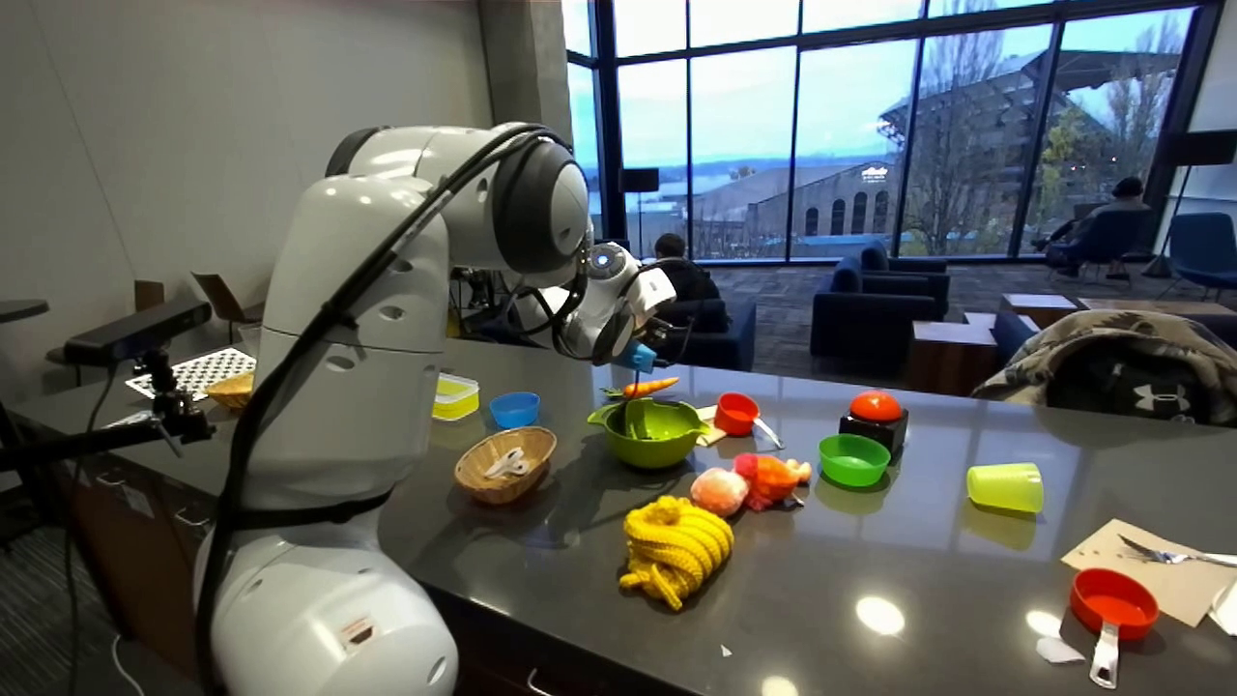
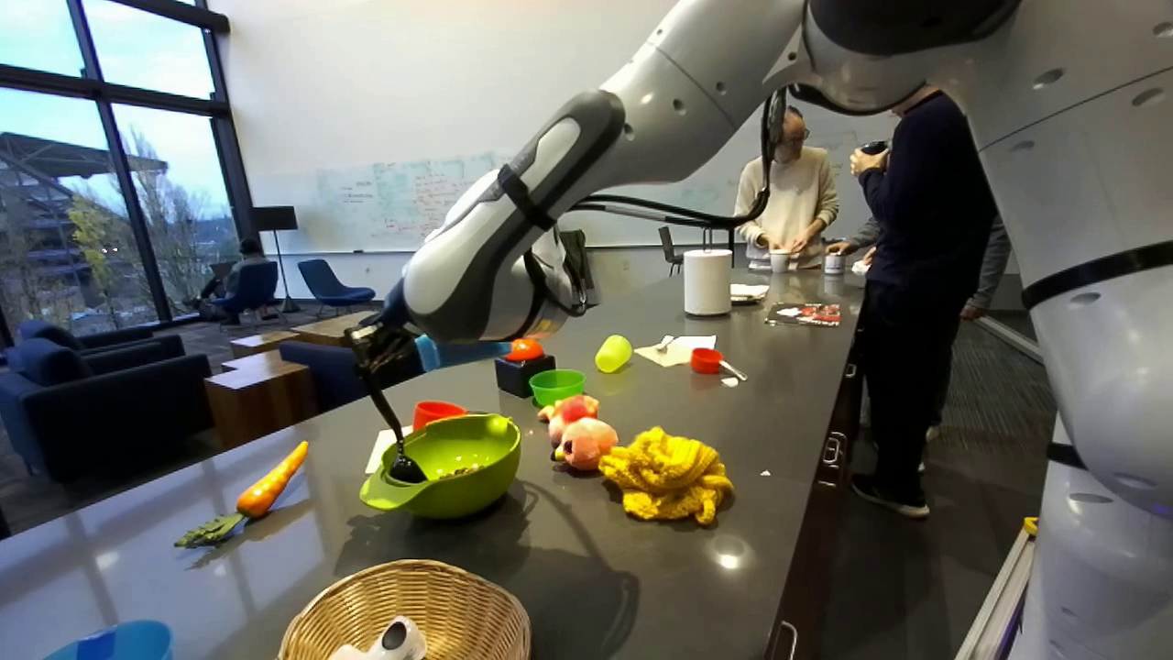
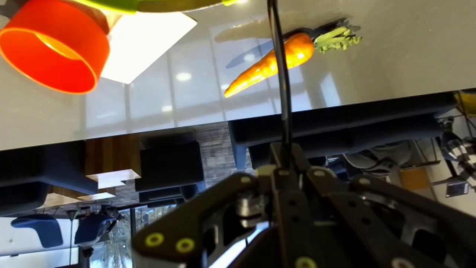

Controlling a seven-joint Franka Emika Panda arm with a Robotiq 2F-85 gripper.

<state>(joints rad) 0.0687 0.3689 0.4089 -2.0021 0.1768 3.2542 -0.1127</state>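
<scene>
My gripper (image 3: 288, 150) is shut on the thin dark handle of a black ladle (image 2: 405, 469), the handle running out between the fingertips in the wrist view. In an exterior view the handle slants down and the ladle's head sits inside the green bowl (image 2: 467, 502), near its spouted side. Small bits lie at the bottom of that bowl. Beside it on the counter lies an orange carrot (image 3: 303, 48) with a green top. A red measuring cup (image 3: 52, 56) stands at the bowl's far side by a pale paper sheet (image 3: 148, 44).
Around the bowl are a wicker basket (image 2: 316, 610) with a white object inside, a blue bowl (image 1: 514, 410), a pink-orange plush toy (image 2: 586, 445), a yellow knitted bundle (image 2: 667, 477), a green cup (image 1: 854, 460), a red-button box (image 1: 875, 425) and a yellow cup (image 1: 1005, 487).
</scene>
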